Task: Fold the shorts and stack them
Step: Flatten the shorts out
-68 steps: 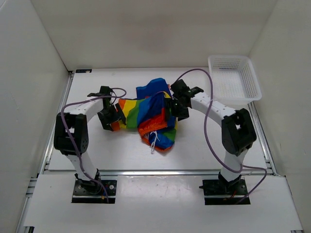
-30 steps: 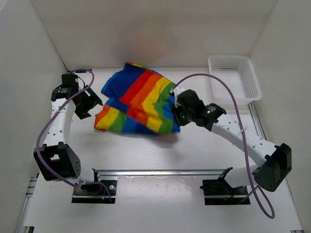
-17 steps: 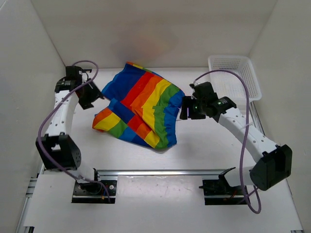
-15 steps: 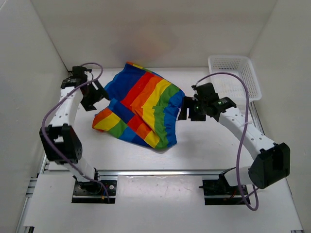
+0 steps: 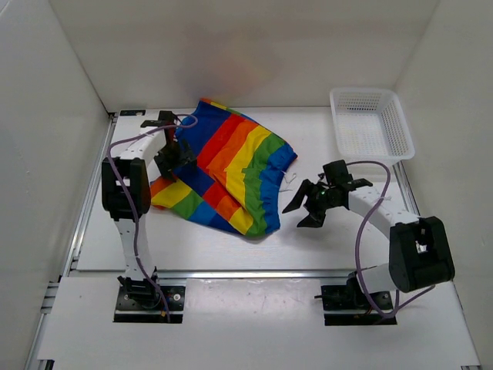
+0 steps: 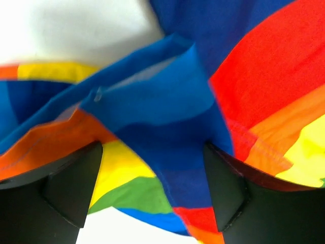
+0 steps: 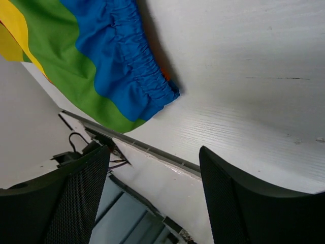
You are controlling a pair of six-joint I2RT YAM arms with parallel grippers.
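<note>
Your left fingers (image 6: 66,188) and right fingers (image 7: 233,203) are both spread wide and empty, and no fold has been made yet.
The rainbow-striped soft fabric shorts (image 5: 223,166) lie opened out, slightly rumpled, mid white bench (image 5: 200,247). The left fingers straddle a blue hem and the right fingers hang beside the waistband. You have every fold and the stacking ahead.

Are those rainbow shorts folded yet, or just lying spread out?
Spread out: the shorts lie open across the table, stripes showing, one edge rumpled near the left tool.
</note>
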